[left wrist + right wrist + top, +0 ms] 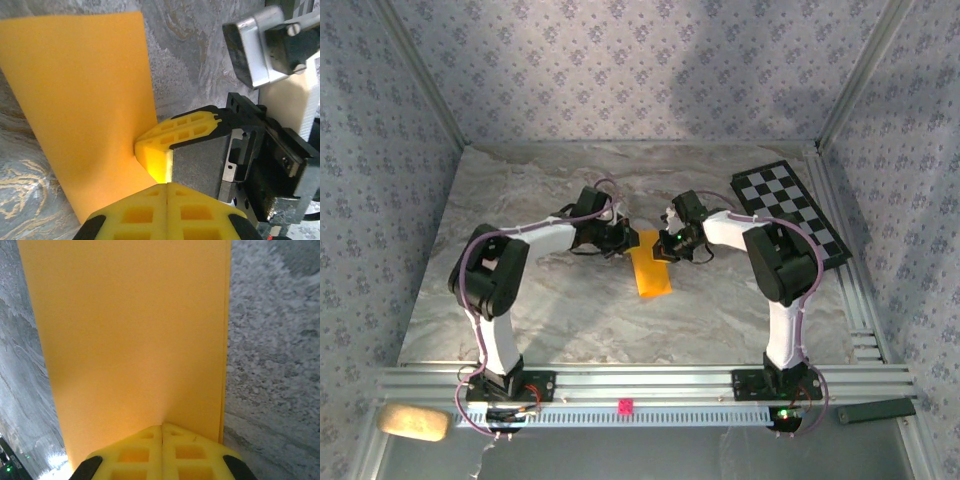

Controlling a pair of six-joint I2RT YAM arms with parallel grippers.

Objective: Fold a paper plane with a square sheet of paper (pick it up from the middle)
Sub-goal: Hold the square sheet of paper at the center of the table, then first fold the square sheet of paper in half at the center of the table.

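Paper (652, 272) lies mid-worktop (540, 300) between the two arms, long axis running away from the bases, far end up at the wrists. Shape now: a narrow rectangle, not a square. Right wrist view shows a doubled edge down one long side of the paper (130, 330), so one lengthwise half-fold looks done. No slanted nose folds, no point, no wings visible; nothing dart-like yet. Left gripper (632, 243) sits at the far end from the left, jaws together; in its own view the yellow tips (167, 186) meet right where the paper's (85, 100) near corner runs in, so probably pinching it, though the sheet inside the seam is hidden. Right gripper (663, 243) sits opposite, jaws together on the sheet's right long edge, the paper running straight into the seam of the tips (161, 429). Its finger also shows in the left wrist view, touching the paper's edge (150, 147). Judgement: early stage, centre crease in hand; nose corners, wing folds and final shaping all left to do
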